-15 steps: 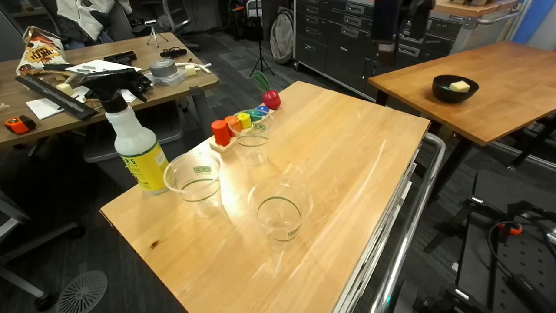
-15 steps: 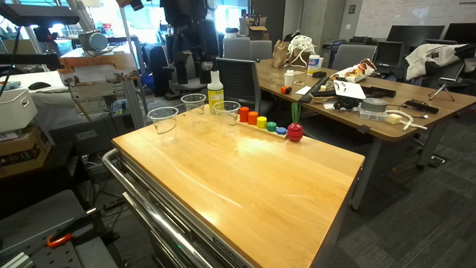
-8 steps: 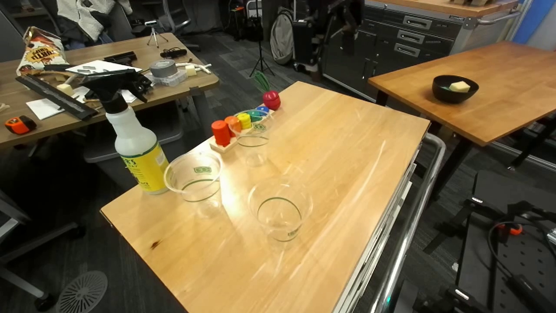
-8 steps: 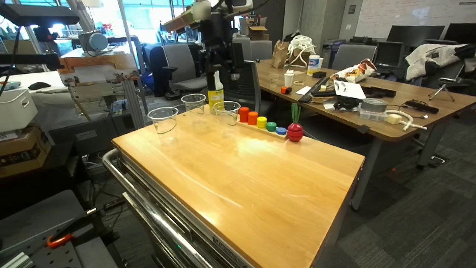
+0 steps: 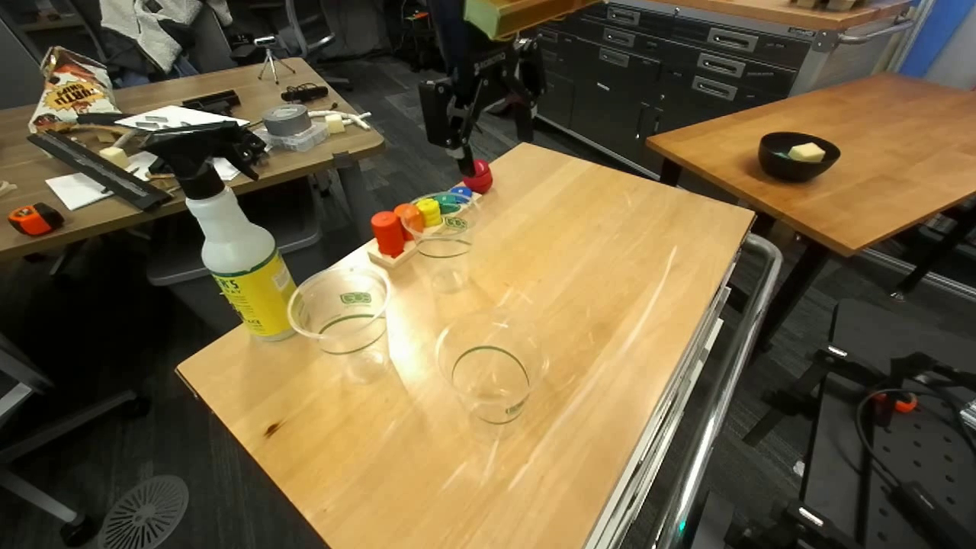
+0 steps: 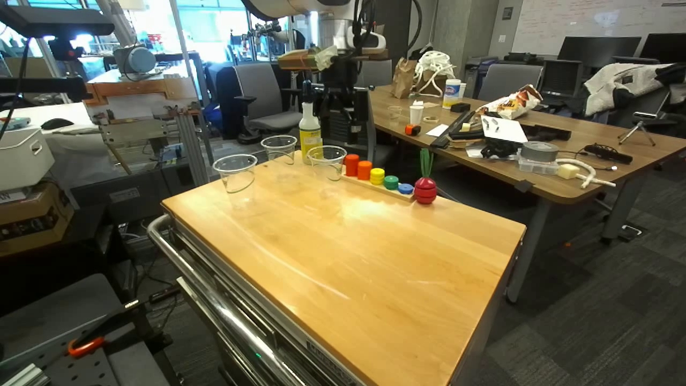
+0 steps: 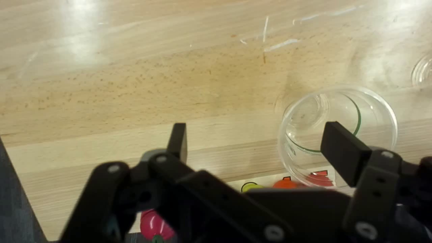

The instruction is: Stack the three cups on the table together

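Your tabletop (image 5: 602, 305), light wood, has a metal rail (image 5: 762, 297) along one long edge. Nearest cup (image 5: 492, 374) in an exterior view, clear, upright: between the long edges, set in from the near short edge. Middle cup (image 5: 341, 320), clear, upright: towards the corner where your yellow-labelled spray bottle (image 5: 255, 290) stands. Farthest cup (image 5: 444, 244), clear, upright, apart from the others: by the long edge opposite the rail, just beside the red end of a row of coloured blocks (image 6: 377, 176). Red toy radish (image 6: 425, 191): same edge, at the row's blue end. Your hand (image 7: 258, 143): above the tabletop near that edge, fingers well apart, wood and part of the farthest cup's rim showing between them in the wrist view. Beyond the tabletop: cluttered desk (image 5: 351, 139) past the block-row edge; darker table (image 5: 900, 152) past the far short edge, bearing a black bowl (image 5: 793, 169).
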You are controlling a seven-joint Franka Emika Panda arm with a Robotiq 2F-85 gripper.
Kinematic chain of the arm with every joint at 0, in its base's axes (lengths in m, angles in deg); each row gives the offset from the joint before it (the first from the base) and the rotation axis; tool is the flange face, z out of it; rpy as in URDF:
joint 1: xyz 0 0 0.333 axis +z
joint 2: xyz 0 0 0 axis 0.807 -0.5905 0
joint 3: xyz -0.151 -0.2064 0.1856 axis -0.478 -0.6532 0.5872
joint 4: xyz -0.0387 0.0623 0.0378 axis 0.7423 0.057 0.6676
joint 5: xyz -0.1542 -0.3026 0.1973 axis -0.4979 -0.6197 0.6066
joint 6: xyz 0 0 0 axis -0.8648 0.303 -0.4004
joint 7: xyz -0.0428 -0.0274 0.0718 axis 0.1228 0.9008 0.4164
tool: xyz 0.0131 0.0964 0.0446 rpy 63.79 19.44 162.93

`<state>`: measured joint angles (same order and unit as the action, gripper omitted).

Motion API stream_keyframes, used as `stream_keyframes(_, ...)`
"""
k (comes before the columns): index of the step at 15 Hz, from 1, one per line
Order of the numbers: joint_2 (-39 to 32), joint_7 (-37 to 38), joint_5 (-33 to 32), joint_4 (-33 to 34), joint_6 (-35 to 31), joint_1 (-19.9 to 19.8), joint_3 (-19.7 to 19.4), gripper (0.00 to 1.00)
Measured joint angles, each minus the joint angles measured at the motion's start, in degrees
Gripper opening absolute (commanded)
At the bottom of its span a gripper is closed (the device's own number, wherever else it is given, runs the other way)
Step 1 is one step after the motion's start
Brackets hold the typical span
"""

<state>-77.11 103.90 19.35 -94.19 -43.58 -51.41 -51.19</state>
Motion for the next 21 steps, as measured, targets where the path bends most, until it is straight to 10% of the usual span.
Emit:
stream_keyframes(6,-9.4,-1.6,4.4,7.9,1.4,0.0,-0.9,1.0)
stream_keyframes(7,-10.7,-2.1,4.9,8.5,1.7,0.1,-0.9,0.75)
stream_keyframes(17,-14.4,-3.6,7.7,12.6,5.1,0.8,-1.6,0.05)
stream_keyframes(21,-14.3,-3.6,9.8,14.2,5.8,0.3,-2.2,0.01)
